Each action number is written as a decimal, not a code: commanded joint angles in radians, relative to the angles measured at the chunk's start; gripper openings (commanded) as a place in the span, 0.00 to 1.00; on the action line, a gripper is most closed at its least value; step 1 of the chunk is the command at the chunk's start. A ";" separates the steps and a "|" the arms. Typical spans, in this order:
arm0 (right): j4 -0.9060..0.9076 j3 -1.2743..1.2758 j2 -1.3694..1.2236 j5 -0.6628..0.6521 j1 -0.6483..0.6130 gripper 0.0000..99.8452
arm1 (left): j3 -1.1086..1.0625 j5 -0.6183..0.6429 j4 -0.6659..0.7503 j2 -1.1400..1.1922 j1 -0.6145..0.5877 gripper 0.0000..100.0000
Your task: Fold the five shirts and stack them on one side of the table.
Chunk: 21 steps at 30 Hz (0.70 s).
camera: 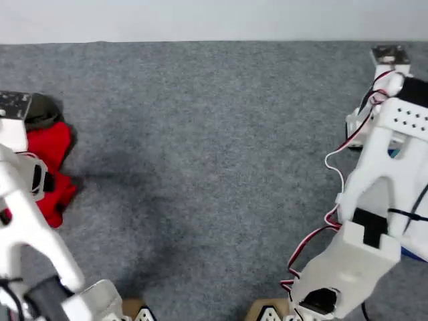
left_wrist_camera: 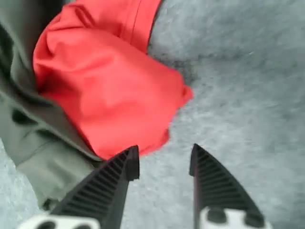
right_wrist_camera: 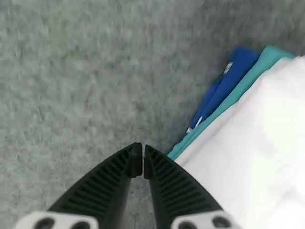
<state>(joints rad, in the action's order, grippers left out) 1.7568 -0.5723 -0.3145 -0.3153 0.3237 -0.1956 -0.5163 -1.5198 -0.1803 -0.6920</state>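
Note:
A crumpled red shirt (camera: 55, 170) lies at the table's left edge, partly under the left arm, with a dark olive shirt (camera: 41, 110) behind it. In the left wrist view the red shirt (left_wrist_camera: 109, 86) rests on the olive shirt (left_wrist_camera: 28, 129). My left gripper (left_wrist_camera: 162, 162) is open well above the grey cloth, at the red shirt's edge, holding nothing. My right gripper (right_wrist_camera: 143, 160) is shut and empty above the cloth, beside a folded stack: a white shirt (right_wrist_camera: 252, 162) on a teal shirt (right_wrist_camera: 228, 102) on a blue shirt (right_wrist_camera: 228, 78).
Grey felt (camera: 214, 154) covers the table, and its wide middle holds nothing. The right arm (camera: 374, 200) with its red and white wires stands over the folded stack at the right edge. A pale wall (camera: 214, 20) runs along the back.

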 commanded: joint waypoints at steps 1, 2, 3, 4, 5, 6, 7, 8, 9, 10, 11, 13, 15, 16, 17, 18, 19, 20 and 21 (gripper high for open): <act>0.039 0.061 0.110 -0.003 0.015 0.01 | 0.004 -0.092 0.114 0.150 -0.023 0.20; 0.039 0.081 0.125 -0.003 0.008 0.01 | 0.004 -0.104 0.144 0.198 -0.025 0.20; 0.039 0.101 0.140 -0.003 0.007 0.01 | 0.005 -0.118 0.172 0.244 -0.023 0.20; 0.039 0.123 0.156 -0.003 0.007 0.01 | 0.008 -0.129 0.193 0.290 -0.021 0.20; 0.039 0.144 0.171 -0.003 0.005 0.01 | 0.018 -0.133 0.209 0.333 -0.020 0.20; 0.039 0.167 0.189 -0.003 0.005 0.01 | 0.033 -0.133 0.221 0.379 -0.020 0.20; 0.039 0.190 0.206 -0.003 0.005 0.01 | 0.054 -0.133 0.227 0.425 -0.020 0.19; 0.039 0.215 0.228 -0.003 0.005 0.01 | 0.079 -0.132 0.227 0.468 -0.020 0.19; 0.039 0.239 0.251 -0.003 0.005 0.01 | 0.104 -0.132 0.227 0.512 -0.020 0.18; 0.039 0.265 0.274 -0.003 0.005 0.01 | 0.130 -0.135 0.227 0.551 -0.020 0.15; 0.039 0.293 0.298 -0.003 0.005 0.01 | 0.157 -0.135 0.226 0.586 -0.018 0.12; 0.038 0.350 0.352 -0.003 0.005 0.01 | 0.220 -0.137 0.198 0.646 -0.018 0.04; 0.038 0.396 0.403 -0.003 0.005 0.01 | 0.300 -0.137 0.123 0.680 -0.006 0.00; 0.038 0.417 0.426 -0.003 0.005 0.01 | 0.341 -0.135 0.071 0.681 0.000 0.00; 0.038 0.437 0.450 -0.003 0.005 0.01 | 0.389 -0.132 0.020 0.677 0.009 0.00; 0.038 0.456 0.473 -0.003 0.005 0.01 | 0.440 -0.130 -0.025 0.666 0.018 0.00; 0.036 0.474 0.495 -0.003 0.005 0.01 | 0.495 -0.127 -0.068 0.649 0.029 0.00; 0.036 0.493 0.516 -0.003 0.005 0.01 | 0.555 -0.110 -0.109 0.621 0.040 0.00; 0.036 0.508 0.538 -0.003 0.005 0.01 | 0.618 -0.083 -0.140 0.591 0.054 0.00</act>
<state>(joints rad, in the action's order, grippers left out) 1.7568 -0.0829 0.1320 -0.3153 0.3237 0.2432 -0.6391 -1.5566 0.4979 -0.6720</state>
